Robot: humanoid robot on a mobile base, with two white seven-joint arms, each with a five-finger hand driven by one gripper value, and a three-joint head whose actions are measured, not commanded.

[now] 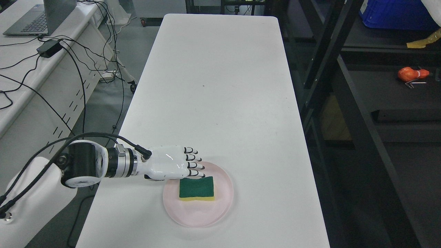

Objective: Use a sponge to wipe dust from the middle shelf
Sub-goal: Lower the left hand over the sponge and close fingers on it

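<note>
The left hand (pixel 172 167) hovers over the plate's left rim, fingers (pixel 191 164) loosely curled and holding nothing, tips just beside the sponge (pixel 196 188). That green-and-yellow sponge lies flat in the pink plate (pixel 220 206) on the white surface (pixel 213 86).

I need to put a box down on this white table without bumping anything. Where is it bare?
The white table is bare from its far edge down to the pink plate, and along its right edge. The near end is crowded: the plate holds the sponge, with the left robot hand over its rim.
</note>
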